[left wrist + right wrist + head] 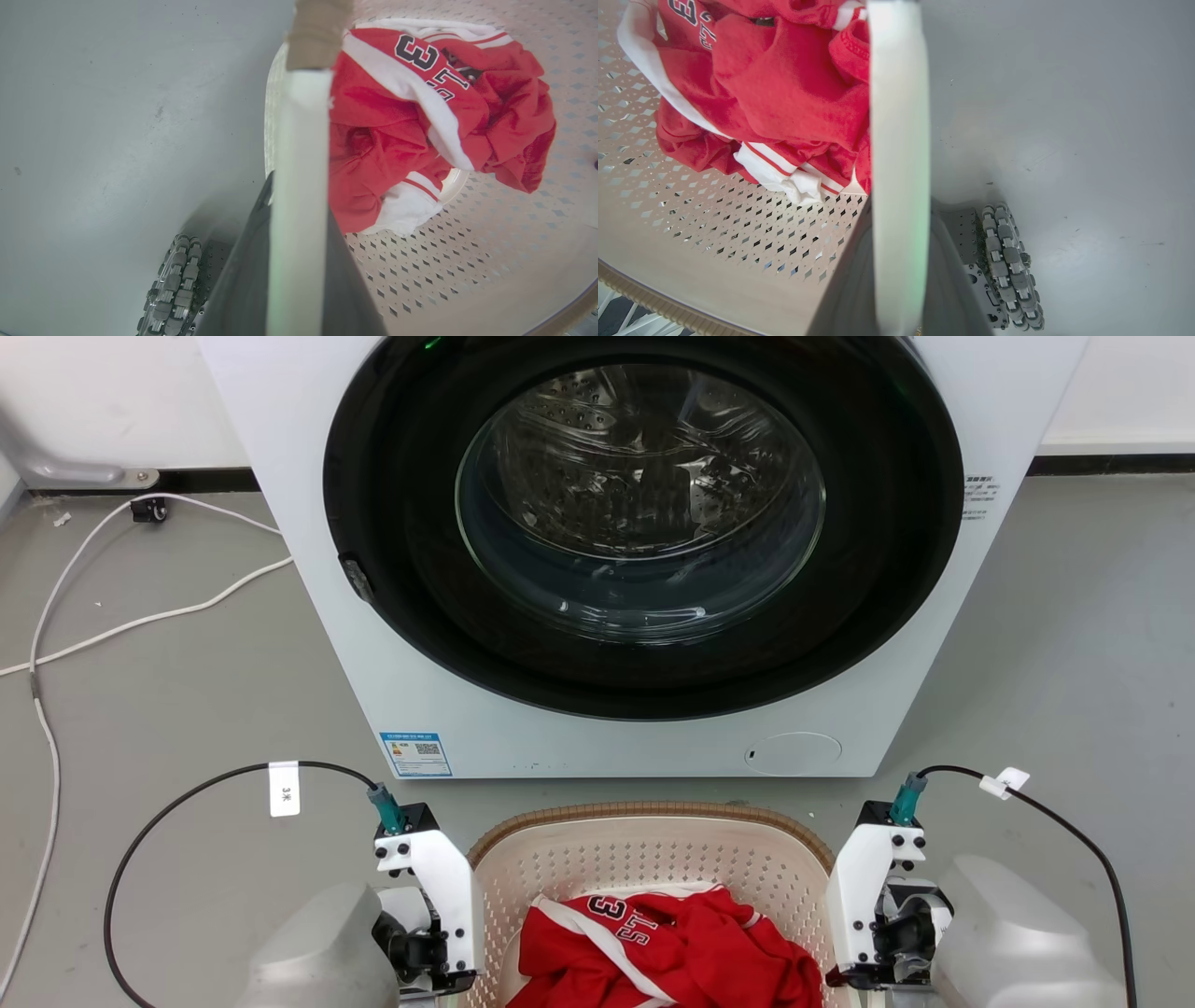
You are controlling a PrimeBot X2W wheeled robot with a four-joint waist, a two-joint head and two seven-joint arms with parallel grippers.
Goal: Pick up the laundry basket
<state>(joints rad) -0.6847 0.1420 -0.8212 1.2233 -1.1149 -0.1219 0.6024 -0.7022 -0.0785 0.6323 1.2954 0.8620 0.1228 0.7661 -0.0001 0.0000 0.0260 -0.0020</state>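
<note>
Head view: a cream perforated laundry basket with a brown woven-look rim sits at 6 o'clock on a grey floor. It is directly in front of a white front-loading washing machine. The machine's round glass door is closed at 12 o'clock, and a blue label marks its lower corner. A crumpled red jersey with white trim and the numeral 3 lies inside the basket. The left wrist block at 7 o'clock and the right wrist block at 5 o'clock flank the basket, each just beside its rim.

Left wrist view: the left gripper is clamped on the basket's left loop handle, with a dark finger on either side of the white strap. The jersey lies at 2 o'clock and a roller wheel of the robot's base at 7 o'clock.

Right wrist view: the right gripper is closed the same way on the right loop handle. The jersey is at 10 o'clock and another base wheel at 5 o'clock.
</note>
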